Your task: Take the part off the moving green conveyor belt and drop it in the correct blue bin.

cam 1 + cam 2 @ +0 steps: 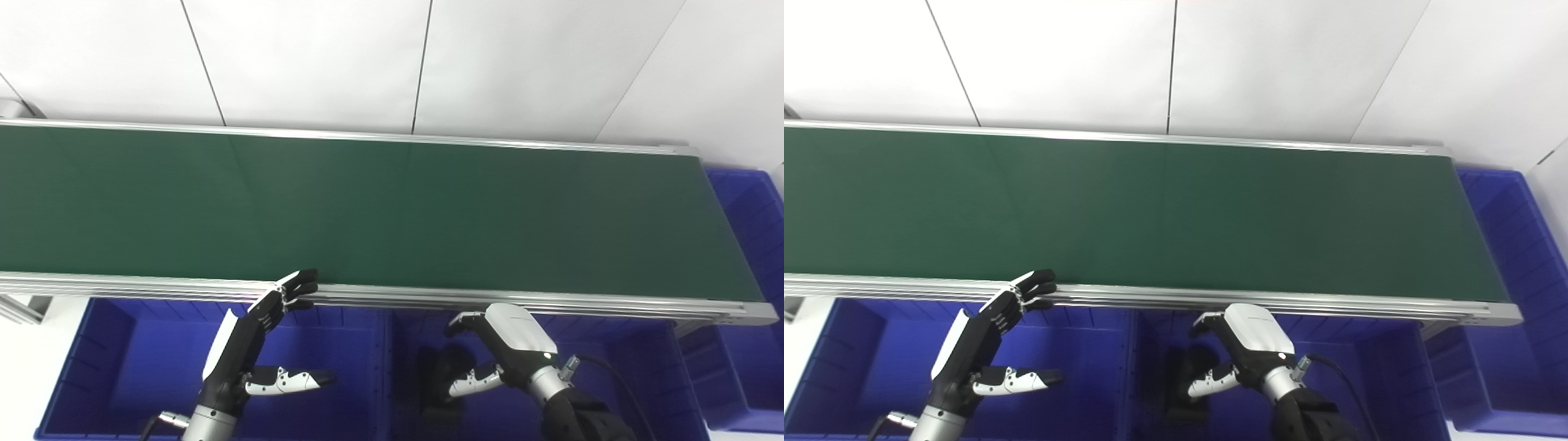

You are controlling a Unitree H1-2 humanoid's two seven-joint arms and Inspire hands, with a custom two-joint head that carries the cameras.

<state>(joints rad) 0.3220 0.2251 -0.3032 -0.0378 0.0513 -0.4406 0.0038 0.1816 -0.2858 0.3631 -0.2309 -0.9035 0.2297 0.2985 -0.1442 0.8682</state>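
The green conveyor belt (392, 214) runs across the view with no part on it. A black part (436, 375) lies in the middle blue bin (618, 380), in front of the belt. My right hand (508, 343) hovers over that bin just right of the part. Its fingers are curled downward, its thumb is apart, and nothing is in its grasp. My left hand (257, 337) is open above the left blue bin (122, 367). Its fingers are stretched up to the belt's near rail (184, 285).
A third blue bin (753, 245) stands past the belt's right end. The belt's aluminium frame (612, 303) overhangs the back of the front bins. White wall panels rise behind the belt.
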